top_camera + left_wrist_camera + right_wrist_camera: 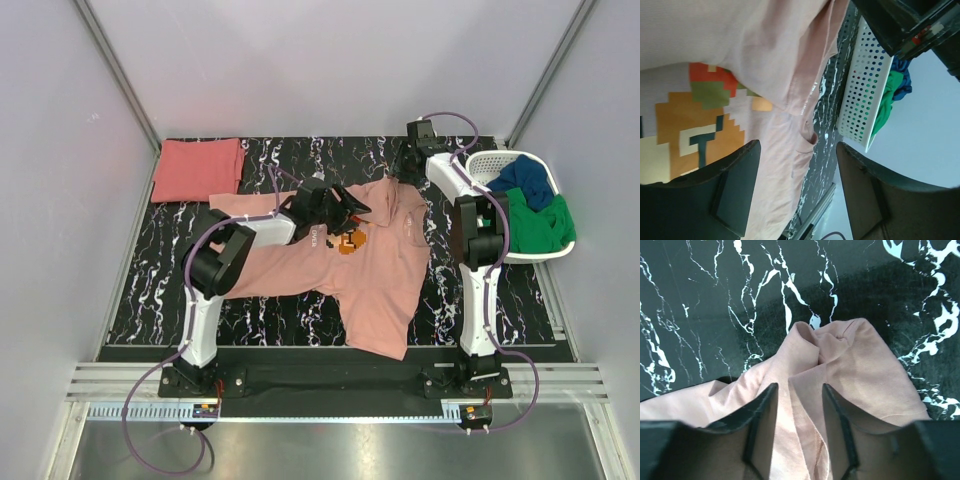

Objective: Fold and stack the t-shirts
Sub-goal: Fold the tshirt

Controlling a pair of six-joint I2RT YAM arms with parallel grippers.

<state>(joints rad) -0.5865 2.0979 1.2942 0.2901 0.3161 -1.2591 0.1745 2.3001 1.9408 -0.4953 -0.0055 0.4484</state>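
The pale salmon-pink t-shirt (370, 270) lies spread and rumpled on the black marble table, its pixel print (350, 242) facing up. The darker coral-red t-shirt (197, 168) lies folded at the back left. My left gripper (345, 210) hovers over the pink shirt near the print, open and holding nothing; in the left wrist view (797, 167) the shirt (780, 165) and its print (695, 125) lie below the spread jaws. My right gripper (410, 165) is at the shirt's far right corner; in the right wrist view (799, 412) it stands open astride a raised fold of pink cloth (840, 355).
A white perforated basket (560, 250) with blue (528, 180) and green (540, 225) clothes stands at the right, and also shows in the left wrist view (862, 95). Grey walls close in the table on three sides. A metal rail (330, 380) runs along the front.
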